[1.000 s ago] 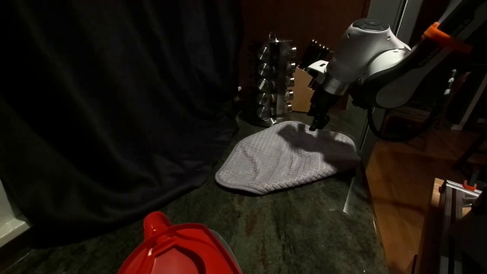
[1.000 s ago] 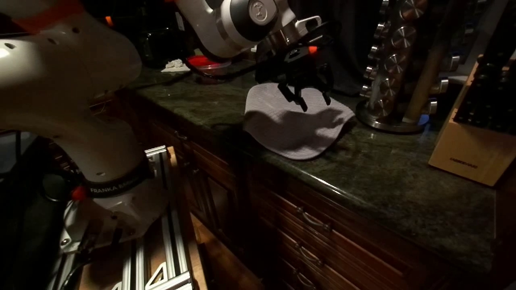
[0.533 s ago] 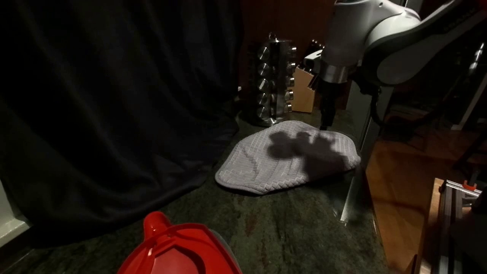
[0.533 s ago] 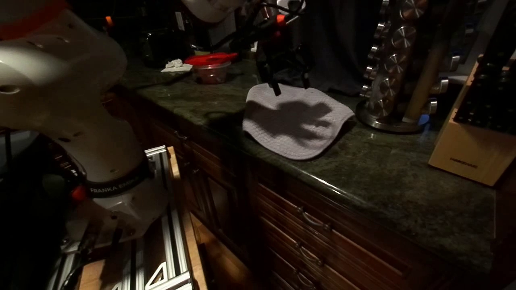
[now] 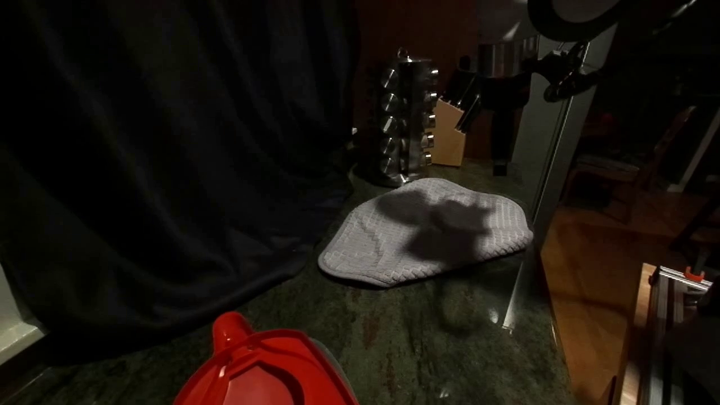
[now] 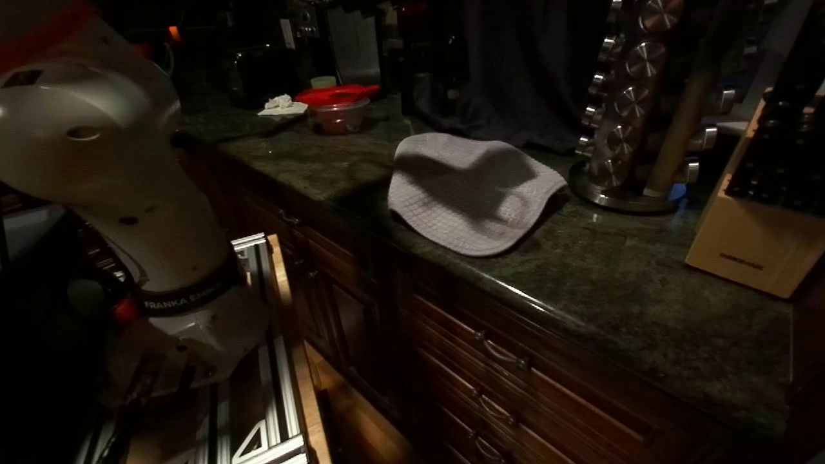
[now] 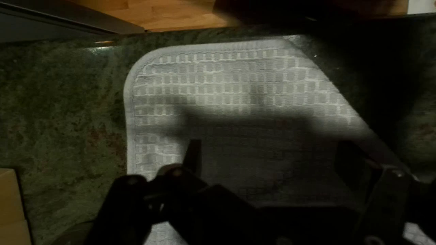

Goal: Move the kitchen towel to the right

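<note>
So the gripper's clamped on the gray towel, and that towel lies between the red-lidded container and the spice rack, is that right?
Not quite: the gripper isn't clamped on the gray towel; the wrist view shows it wide open. The towel does lie between the red-lidded container and the spice rack.

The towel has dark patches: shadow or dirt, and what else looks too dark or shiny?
Likely shadow: in both exterior views a dark silhouette crosses the towel; in the wrist view its edges are soft, the weave showing faintly through, and the gripper is nearly black; in an exterior view, glare streaks the counter edge.
</note>
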Tool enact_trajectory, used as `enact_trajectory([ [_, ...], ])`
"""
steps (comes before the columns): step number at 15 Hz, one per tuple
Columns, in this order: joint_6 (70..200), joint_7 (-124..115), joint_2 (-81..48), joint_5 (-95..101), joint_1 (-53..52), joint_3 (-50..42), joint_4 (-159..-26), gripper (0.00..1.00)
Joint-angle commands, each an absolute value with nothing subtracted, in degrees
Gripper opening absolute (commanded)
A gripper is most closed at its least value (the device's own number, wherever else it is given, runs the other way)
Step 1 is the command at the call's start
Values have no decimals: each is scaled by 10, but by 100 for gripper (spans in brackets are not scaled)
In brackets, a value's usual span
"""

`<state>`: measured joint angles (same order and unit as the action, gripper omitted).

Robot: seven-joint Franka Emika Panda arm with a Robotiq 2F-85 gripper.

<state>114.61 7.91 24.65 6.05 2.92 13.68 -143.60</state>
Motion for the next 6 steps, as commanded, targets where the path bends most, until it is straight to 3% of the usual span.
enact_trajectory([
  [1, 1144, 68, 244, 67, -13, 96, -1434, 100],
  [6, 1144, 70, 243, 60, -20, 88, -1434, 100],
])
